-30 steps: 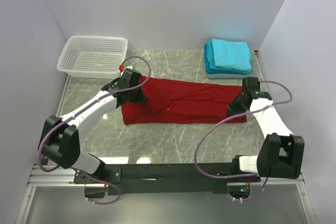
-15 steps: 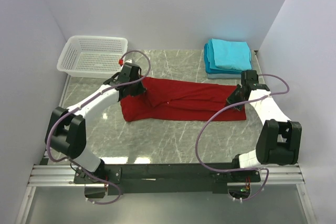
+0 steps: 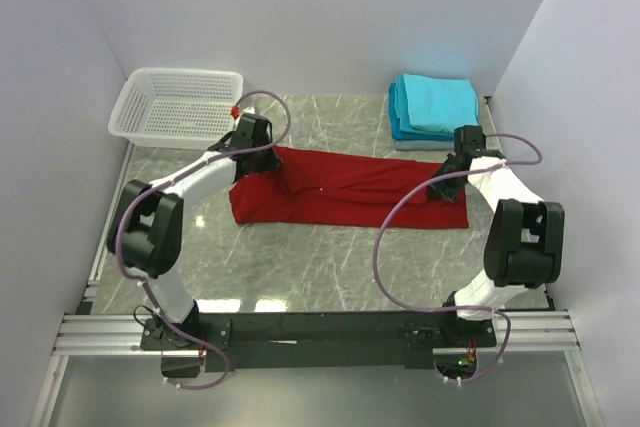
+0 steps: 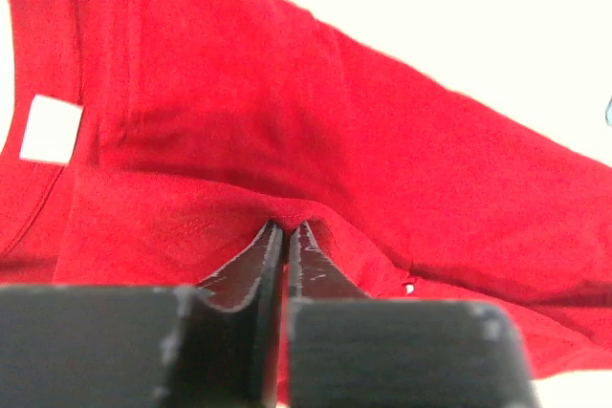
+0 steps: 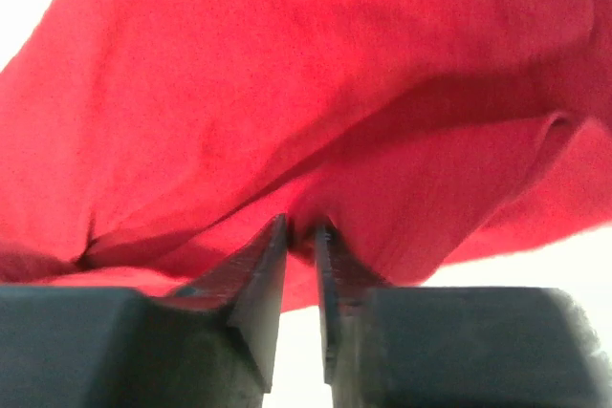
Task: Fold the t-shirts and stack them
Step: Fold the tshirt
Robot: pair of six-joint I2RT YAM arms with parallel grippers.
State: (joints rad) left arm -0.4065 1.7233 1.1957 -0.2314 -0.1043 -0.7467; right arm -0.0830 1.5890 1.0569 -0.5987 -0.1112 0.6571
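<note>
A deep red t-shirt lies stretched across the middle of the marble table, folded lengthwise. My left gripper is shut on cloth inside the shirt's left end; in the left wrist view its jaws pinch a fold of red cloth. My right gripper is opening at the shirt's right end; in the right wrist view its jaws are slightly apart at a bunch of red cloth. A stack of folded turquoise t-shirts sits at the back right.
A white plastic mesh basket stands at the back left corner. White walls enclose the table on the left, back and right. The arms' base rail runs along the near edge.
Both grippers have moved away from me toward the back, carrying the shirt's edge over. The red shirt now lies narrower and farther back.
</note>
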